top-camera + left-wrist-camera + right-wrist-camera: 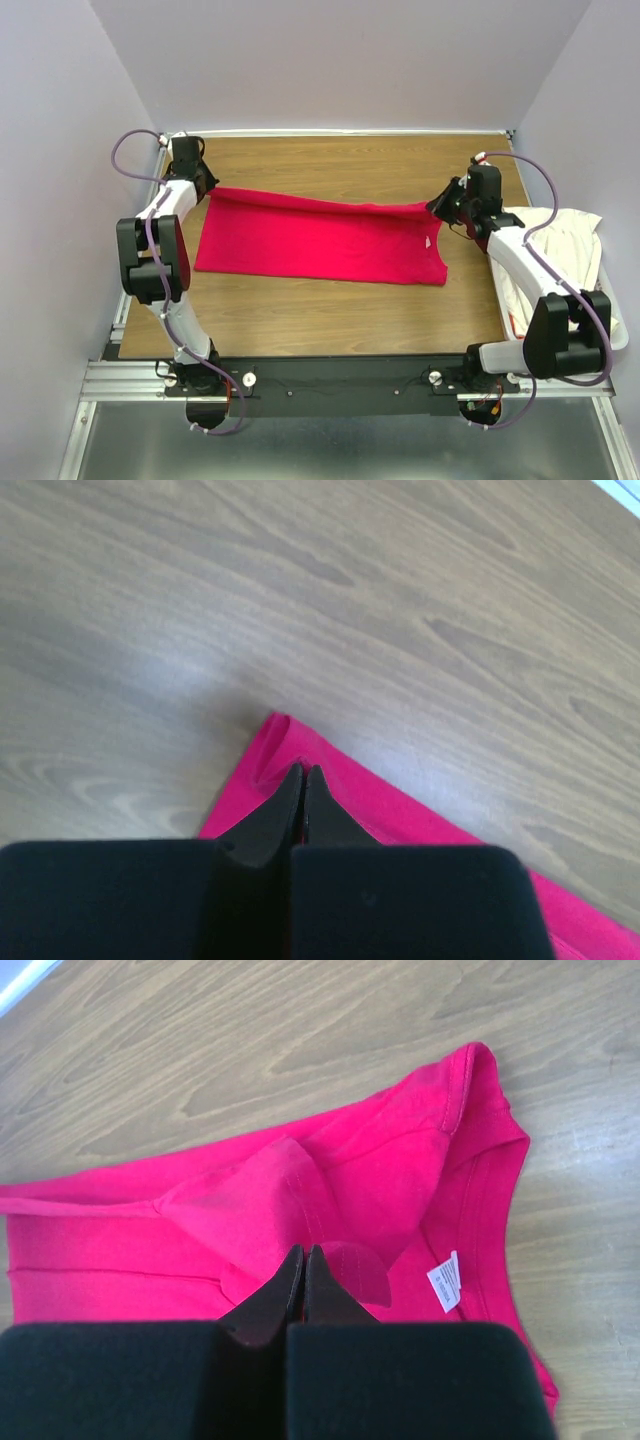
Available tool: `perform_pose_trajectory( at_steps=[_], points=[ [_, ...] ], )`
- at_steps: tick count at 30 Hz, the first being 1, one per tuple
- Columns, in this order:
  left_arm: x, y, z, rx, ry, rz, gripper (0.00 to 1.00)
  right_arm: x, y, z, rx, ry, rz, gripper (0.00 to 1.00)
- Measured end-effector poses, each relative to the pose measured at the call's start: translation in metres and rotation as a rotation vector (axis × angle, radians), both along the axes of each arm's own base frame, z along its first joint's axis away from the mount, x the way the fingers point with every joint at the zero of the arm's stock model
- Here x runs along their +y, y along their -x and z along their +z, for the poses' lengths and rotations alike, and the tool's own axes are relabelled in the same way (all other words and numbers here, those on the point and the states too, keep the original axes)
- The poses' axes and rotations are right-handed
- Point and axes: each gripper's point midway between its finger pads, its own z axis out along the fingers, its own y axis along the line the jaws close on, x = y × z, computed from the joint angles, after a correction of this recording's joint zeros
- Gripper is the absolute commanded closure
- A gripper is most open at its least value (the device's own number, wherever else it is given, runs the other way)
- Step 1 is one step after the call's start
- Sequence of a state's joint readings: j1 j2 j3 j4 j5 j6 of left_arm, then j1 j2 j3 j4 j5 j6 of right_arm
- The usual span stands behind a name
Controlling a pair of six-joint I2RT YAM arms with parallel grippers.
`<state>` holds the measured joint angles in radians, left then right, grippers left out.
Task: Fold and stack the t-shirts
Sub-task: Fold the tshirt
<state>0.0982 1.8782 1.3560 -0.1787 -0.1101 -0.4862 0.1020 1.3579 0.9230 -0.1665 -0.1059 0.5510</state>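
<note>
The crimson-red t-shirt [320,240] lies as a long band across the middle of the wooden table, its collar end to the right. My left gripper [207,192] is at the band's far left corner, shut on the red cloth [400,810]; a sliver of red shows between the fingertips of this gripper [302,770]. At the far right corner, near the collar, my right gripper [436,208] is shut on a fold of the red t-shirt [400,1150], as the right wrist view of the gripper [302,1250] shows. The cream-white t-shirt [570,235] lies heaped in the basket at the right.
A white plastic laundry basket [617,338] stands off the table's right edge beside the right arm. A white label [445,1282] shows inside the red collar. Bare wood table [330,310] runs in front of and behind the shirt. Walls close in on the sides and back.
</note>
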Motion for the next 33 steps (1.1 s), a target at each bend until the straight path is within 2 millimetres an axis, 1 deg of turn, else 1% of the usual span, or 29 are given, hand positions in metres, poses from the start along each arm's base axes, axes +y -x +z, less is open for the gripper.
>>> perform_pose_trajectory(
  at_steps=[2,6,12,20,25,33],
  points=[
    [-0.001,0.006,0.001,-0.006,0.007,0.002,1.0,0.0,0.003,-0.002,0.003,-0.001,-0.001,1.0],
    [-0.004,0.016,-0.004,-0.005,0.018,0.005,1.0,-0.001,0.011,-0.016,0.038,-0.001,-0.003,1.0],
    [-0.007,0.028,-0.023,0.032,0.04,0.013,1.0,-0.001,0.023,-0.034,0.08,-0.003,-0.007,0.99],
    [-0.009,0.042,-0.039,0.069,0.064,0.033,1.0,-0.003,0.039,-0.054,0.131,-0.01,-0.018,1.0],
    [-0.01,0.045,-0.042,0.074,0.075,0.043,1.0,-0.004,0.054,-0.072,0.178,-0.016,-0.027,1.0],
    [-0.011,0.053,-0.037,0.058,0.091,0.059,1.0,-0.004,0.065,-0.086,0.216,-0.021,-0.036,1.0]
  ],
)
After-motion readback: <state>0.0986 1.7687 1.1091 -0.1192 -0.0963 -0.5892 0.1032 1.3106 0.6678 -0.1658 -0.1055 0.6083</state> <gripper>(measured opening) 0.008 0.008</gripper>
